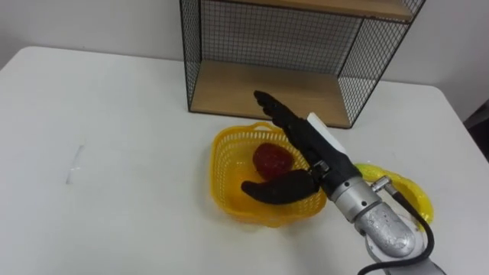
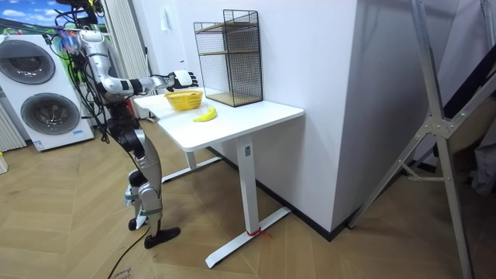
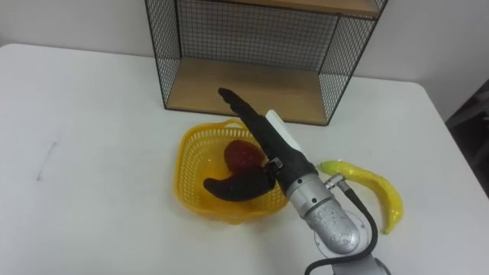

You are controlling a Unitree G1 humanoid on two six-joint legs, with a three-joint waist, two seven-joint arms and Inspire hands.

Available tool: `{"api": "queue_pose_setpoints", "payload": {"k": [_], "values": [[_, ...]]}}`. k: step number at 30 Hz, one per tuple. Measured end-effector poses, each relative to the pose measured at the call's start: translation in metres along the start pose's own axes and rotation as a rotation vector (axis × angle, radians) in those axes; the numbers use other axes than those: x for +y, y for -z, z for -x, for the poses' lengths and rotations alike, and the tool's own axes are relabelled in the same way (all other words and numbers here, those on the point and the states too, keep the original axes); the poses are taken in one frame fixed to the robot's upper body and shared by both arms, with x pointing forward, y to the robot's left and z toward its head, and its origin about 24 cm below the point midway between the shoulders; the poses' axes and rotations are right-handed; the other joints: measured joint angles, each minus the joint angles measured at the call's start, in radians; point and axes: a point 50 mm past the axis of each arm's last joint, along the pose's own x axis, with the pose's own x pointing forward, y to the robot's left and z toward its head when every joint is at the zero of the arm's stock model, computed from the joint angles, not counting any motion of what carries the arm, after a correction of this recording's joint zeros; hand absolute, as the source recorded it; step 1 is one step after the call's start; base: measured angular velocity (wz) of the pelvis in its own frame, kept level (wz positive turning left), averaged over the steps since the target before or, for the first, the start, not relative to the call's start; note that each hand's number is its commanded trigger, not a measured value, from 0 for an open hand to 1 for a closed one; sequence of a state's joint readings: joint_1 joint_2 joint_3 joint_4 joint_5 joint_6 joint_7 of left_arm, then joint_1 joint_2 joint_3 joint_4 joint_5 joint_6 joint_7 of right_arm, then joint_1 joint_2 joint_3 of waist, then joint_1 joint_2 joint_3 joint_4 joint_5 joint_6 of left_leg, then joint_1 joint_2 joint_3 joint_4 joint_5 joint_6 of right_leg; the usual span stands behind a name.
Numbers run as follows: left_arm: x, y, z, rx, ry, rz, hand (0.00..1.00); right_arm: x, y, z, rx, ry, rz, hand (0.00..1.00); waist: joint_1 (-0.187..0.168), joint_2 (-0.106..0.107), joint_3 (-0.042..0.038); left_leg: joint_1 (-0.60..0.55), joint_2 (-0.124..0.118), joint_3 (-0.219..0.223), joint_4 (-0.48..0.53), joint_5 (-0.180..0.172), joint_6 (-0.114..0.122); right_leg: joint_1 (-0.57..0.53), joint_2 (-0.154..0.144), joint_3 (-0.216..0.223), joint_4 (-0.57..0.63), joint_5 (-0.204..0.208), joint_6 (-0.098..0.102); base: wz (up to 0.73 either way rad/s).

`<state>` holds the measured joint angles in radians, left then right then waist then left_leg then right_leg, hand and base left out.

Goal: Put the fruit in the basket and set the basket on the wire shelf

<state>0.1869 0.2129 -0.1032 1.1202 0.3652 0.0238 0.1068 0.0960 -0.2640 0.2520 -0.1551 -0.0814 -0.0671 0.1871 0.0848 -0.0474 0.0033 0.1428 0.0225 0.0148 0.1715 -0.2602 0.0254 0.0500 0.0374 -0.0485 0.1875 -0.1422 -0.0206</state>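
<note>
the white table [image 1: 114, 153] carries a faint short mark [image 1: 74, 164] on its left half, about midway between the near and far edges.

right of that, at the middle of the table's far edge, stands the black wire shelf [image 1: 267, 53]. its wooden bottom board [image 1: 260, 92] rests on the tabletop and its open front faces the robot.

just in front of the shelf, near the table's centre, sits the yellow basket [image 1: 221, 164], upright and apart from the shelf's front bar. a red fruit [image 1: 271, 159] lies inside it, toward its far right side.

the right hand [image 1: 302, 141] comes in from the lower right and hangs over the basket's right half. its fingers [image 1: 271, 107] are straight and held together, reaching past the basket's far rim toward the shelf. the thumb [image 1: 279, 187] is spread well away from them and stretches leftward across the near part of the basket, just in front of the red fruit. the hand grips nothing. whether the thumb touches the fruit or the basket cannot be told.

further right, a yellow banana [image 3: 367, 187] lies flat on the table outside the basket, beside the robot's wrist and toward the table's right edge.

in the room view the robot stands upright at the table's end on the room view's left, one arm stretched over the basket, with washing machines [image 2: 35, 93] behind it.
</note>
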Motion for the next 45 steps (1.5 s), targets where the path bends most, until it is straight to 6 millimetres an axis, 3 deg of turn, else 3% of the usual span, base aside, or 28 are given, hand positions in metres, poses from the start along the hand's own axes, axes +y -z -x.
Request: {"api": "queue_pose_setpoints", "payload": {"k": [13,16,19,24,29,33,40,45], "values": [[-0.001,0.001,0.0,-0.001,0.002,0.002,0.0,-0.011,0.0,0.002,0.001,0.057,0.009,0.0,-0.008,0.0,-0.0004,-0.001,0.0,-0.001,0.004,0.0,0.0,0.003,-0.001,-0.003,0.001,0.0,0.0,0.0],[-0.003,0.002,0.001,0.005,0.006,0.011,0.0,-0.026,-0.005,0.005,-0.016,0.144,0.026,0.0,-0.009,0.005,0.0032,-0.001,0.0,0.0,0.004,0.0,0.0,0.003,-0.001,-0.002,0.002,0.0,0.0,0.0],[-0.003,0.006,0.002,0.011,0.005,0.023,0.0,-0.047,-0.022,0.01,-0.095,0.286,0.038,0.0,-0.014,0.017,0.0066,-0.001,0.0,0.001,0.003,0.0,0.0,0.001,-0.001,-0.002,0.003,0.0,0.0,0.0],[-0.007,0.016,0.004,0.027,0.011,0.033,0.0,-0.079,-0.037,0.016,-0.207,0.514,0.021,0.0,-0.034,0.03,0.0047,0.0,0.0,0.001,0.003,0.0,0.0,0.001,0.0,-0.001,0.002,0.0,0.0,0.0],[-0.011,0.023,0.007,0.044,-0.011,0.104,0.0,-0.1,-0.037,0.028,-0.209,0.65,0.045,0.0,-0.06,0.024,-0.0019,0.0,-0.001,0.001,0.001,0.0,0.0,0.001,0.0,0.0,0.001,0.0,0.0,0.0],[-0.012,0.033,0.01,0.081,-0.014,0.131,0.0,-0.117,-0.031,0.039,-0.173,0.766,0.08,0.0,-0.08,0.014,-0.004,0.012,0.0,0.001,0.006,0.001,-0.001,0.013,0.0,0.0,0.0,0.0,0.0,0.0],[-0.007,0.033,0.008,0.094,-0.025,0.148,0.0,-0.121,0.01,0.05,0.029,0.815,0.094,0.0,-0.08,-0.018,-0.0011,0.019,-0.002,0.002,0.004,0.001,-0.001,0.016,0.0,0.006,0.009,0.0,0.001,0.0],[-0.005,0.034,0.008,0.099,-0.005,0.154,0.0,-0.122,0.025,0.052,0.097,0.8,0.076,0.0,-0.077,-0.027,0.0,0.02,-0.002,0.003,0.007,0.001,-0.001,0.016,-0.001,0.006,0.012,0.0,0.001,0.0]]}}
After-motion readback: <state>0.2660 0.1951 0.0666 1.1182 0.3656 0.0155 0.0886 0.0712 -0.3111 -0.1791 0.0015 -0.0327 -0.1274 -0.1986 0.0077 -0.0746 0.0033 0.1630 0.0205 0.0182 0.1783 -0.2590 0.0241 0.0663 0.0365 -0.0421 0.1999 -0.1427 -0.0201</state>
